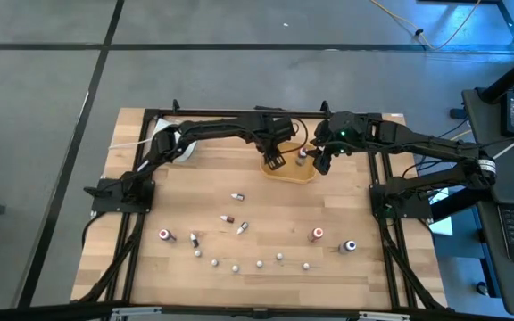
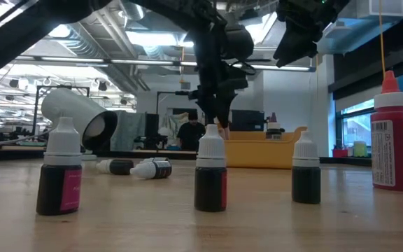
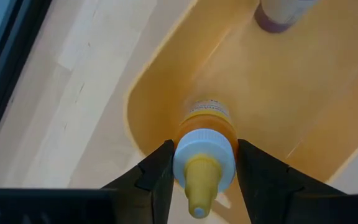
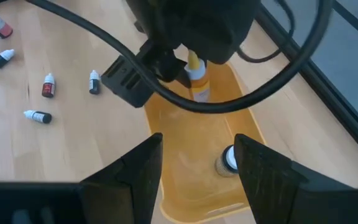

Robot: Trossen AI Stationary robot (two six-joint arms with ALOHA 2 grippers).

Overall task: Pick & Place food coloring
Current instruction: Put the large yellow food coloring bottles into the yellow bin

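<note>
An orange-bodied food coloring bottle (image 3: 205, 127) with a white cap and yellow nozzle sits between the fingers of my left gripper (image 3: 204, 168), over one end of the tan-orange tray (image 1: 293, 172). The same bottle (image 4: 197, 79) shows under the left gripper in the right wrist view. Another small bottle (image 4: 228, 160) stands inside the tray. My right gripper (image 4: 197, 149) hangs open above the tray's other end, touching nothing. Several more bottles (image 1: 237, 196) stand or lie on the wooden table's near half. My left gripper pinches the bottle at its white cap (image 3: 204, 155) between its two fingers (image 3: 157, 174), one on each side. The fingers come steeply from above. The bottle hangs upright, nozzle up, body below the fingers, over the tray's end; whether its base touches the tray, I cannot tell.
A large white cylinder (image 1: 182, 150) lies on its side at the table's far left. A taller red-capped bottle (image 2: 393, 140) and several small dark vials (image 2: 210, 168) stand along the near edge. Bare wood lies between the tray and those bottles.
</note>
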